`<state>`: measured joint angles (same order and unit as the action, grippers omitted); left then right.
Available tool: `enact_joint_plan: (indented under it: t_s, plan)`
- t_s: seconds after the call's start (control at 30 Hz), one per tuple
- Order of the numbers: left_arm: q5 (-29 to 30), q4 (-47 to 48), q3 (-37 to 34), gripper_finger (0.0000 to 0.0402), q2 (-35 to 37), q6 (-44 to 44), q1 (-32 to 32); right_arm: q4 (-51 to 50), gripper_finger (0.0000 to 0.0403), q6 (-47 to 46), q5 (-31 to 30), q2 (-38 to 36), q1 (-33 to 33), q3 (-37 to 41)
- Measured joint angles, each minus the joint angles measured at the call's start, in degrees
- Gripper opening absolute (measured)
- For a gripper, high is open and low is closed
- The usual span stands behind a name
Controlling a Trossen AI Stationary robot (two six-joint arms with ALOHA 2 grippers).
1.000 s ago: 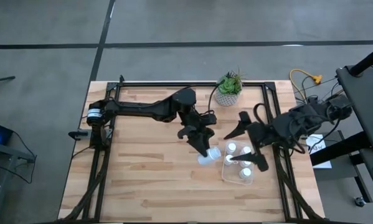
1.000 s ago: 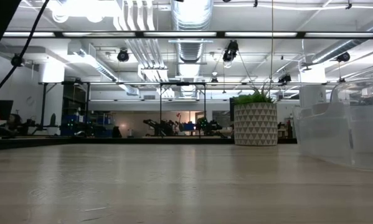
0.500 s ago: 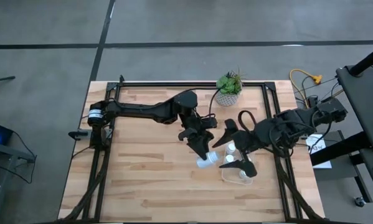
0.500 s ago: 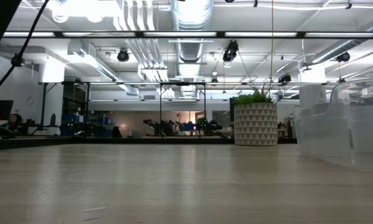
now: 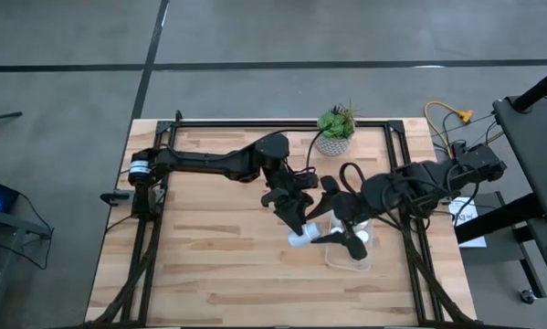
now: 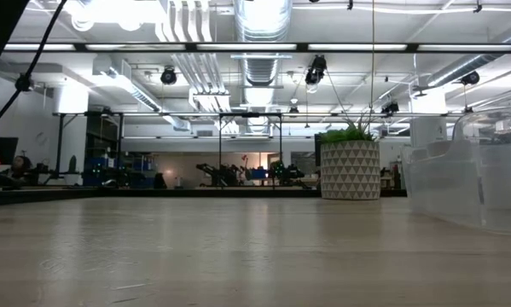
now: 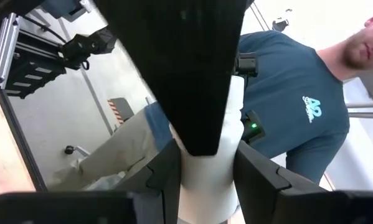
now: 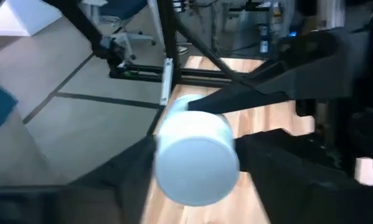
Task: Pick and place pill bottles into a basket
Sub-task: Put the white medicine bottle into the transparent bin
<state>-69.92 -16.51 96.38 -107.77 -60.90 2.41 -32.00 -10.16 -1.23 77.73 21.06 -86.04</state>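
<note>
While left gripper (image 5: 296,219) clamps bottle (image 5: 300,239), right gripper (image 5: 335,226) seemingly straddles it.

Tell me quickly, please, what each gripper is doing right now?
Left gripper: shut on a pill bottle.
Right gripper: fingers either side of the same bottle; grip cannot be told.

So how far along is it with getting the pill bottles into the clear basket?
Partway. At least one bottle already sits in the basket; the arm hides the rest. In hand: the left gripper is shut on a bottle beside the basket, and the right gripper straddles that bottle, apparently taking it over. That one still has to go in.
</note>
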Motion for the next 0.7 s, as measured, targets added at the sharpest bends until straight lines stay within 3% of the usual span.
enact_joint_plan:
  t_s: [0.13, 0.33, 0.43, 0.57, 0.7]
  plan:
    - [-0.01, 0.02, -0.1, 0.0102, 0.0, 0.16, -0.11, -0.54, 0.0138, 1.79, 1.72, -0.41, -0.46, 0.0]
    - [1.79, -0.22, -0.04, 0.0105, 0.0, -0.28, -0.04, -2.08, 0.0141, 2.47, 3.94, -1.97, -1.11, 0.02]
    - [5.76, -0.47, -0.04, 0.0154, 0.05, -0.1, -0.06, -4.76, 0.0141, 0.84, 4.29, -3.85, -1.18, 0.04]
    - [5.85, -0.06, -0.14, 0.023, 0.13, 0.24, 0.05, -7.46, 0.0141, -2.25, 4.76, -7.64, -1.08, 0.02]
    - [7.74, 0.02, -0.2, 0.0275, 0.16, 1.59, 0.19, -12.65, 0.0141, -6.38, 4.82, -10.56, -0.98, 0.0]
